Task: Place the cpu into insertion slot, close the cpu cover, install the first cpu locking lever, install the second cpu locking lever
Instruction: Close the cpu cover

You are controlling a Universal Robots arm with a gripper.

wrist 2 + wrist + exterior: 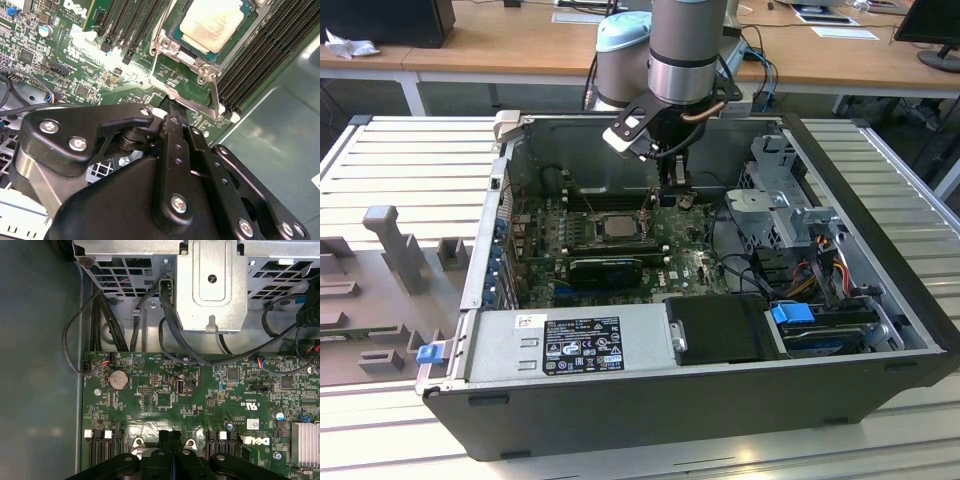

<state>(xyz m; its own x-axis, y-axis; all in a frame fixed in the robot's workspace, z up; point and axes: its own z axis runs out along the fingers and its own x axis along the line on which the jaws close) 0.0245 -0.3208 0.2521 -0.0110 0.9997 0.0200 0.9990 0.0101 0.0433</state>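
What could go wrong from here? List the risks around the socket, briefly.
1. The tool, fingers together, sits right at the socket's corner by the cpu cover. A slip could scrape the board or the memory slots.
2. The thin lever beside the cover looks unlatched. If so, a sideways push might make it spring away.
3. The cpu lies in the socket, so pressing on a cover that isn't flat might stress it.

Lab-like workroom: wooden desks (500,30) behind, monitor (932,20), papers (845,32); robot arm (685,50) over open computer case (720,400) on slatted metal tabletop (410,160).
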